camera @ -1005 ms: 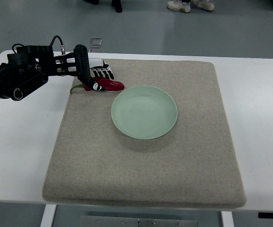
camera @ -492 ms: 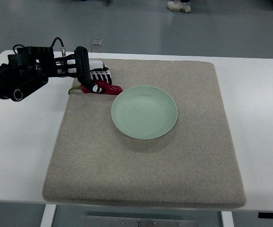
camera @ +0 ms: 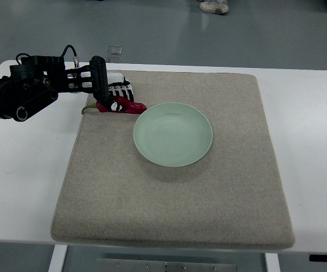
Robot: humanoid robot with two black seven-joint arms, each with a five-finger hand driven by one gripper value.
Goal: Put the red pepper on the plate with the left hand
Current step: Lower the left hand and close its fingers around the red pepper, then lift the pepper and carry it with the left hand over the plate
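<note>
A red pepper (camera: 130,105) with a green stem (camera: 87,108) lies at the far left of the grey mat, just left of the pale green plate (camera: 173,134). My left hand (camera: 113,93) comes in from the left edge and sits over the pepper. Its fingers curl down around the pepper's middle. The pepper's tip sticks out toward the plate's rim. The plate holds nothing. The right arm is out of view.
The grey felt mat (camera: 208,198) covers most of the white table (camera: 21,170). A small clear item (camera: 114,52) sits at the table's far edge. A person's shoe (camera: 214,5) shows on the floor beyond.
The pepper and my left hand have barely moved; the hand's fingers have closed more tightly over the pepper.
</note>
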